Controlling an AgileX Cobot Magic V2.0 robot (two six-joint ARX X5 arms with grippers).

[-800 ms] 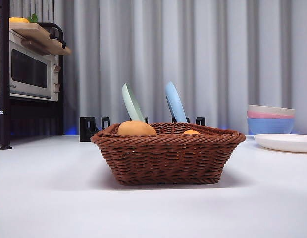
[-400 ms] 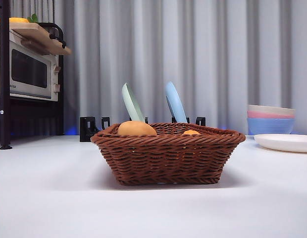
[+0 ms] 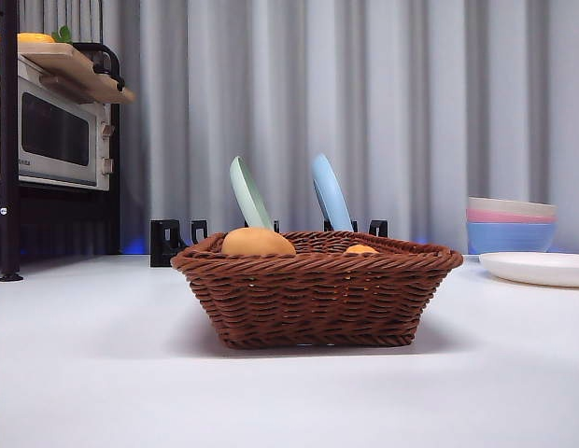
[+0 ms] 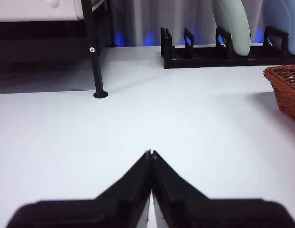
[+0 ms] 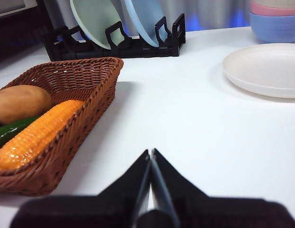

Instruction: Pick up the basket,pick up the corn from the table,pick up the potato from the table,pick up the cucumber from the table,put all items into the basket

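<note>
The dark-brown wicker basket (image 3: 317, 294) stands on the white table in the middle of the front view. It also shows in the right wrist view (image 5: 90, 78), and its corner shows in the left wrist view (image 4: 285, 88). Inside lie the tan potato (image 5: 21, 102), the orange-yellow corn (image 5: 40, 133) and the green cucumber (image 5: 12, 130). The potato (image 3: 258, 242) and the corn's top (image 3: 360, 249) rise above the rim. My left gripper (image 4: 151, 153) is shut and empty over bare table. My right gripper (image 5: 150, 152) is shut and empty beside the basket.
A black dish rack (image 3: 177, 241) with a green plate (image 3: 248, 194) and a blue plate (image 3: 331, 194) stands behind the basket. A microwave (image 3: 51, 140) on a black shelf is at the left. Stacked bowls (image 3: 510, 226) and a white plate (image 3: 537, 269) are at the right.
</note>
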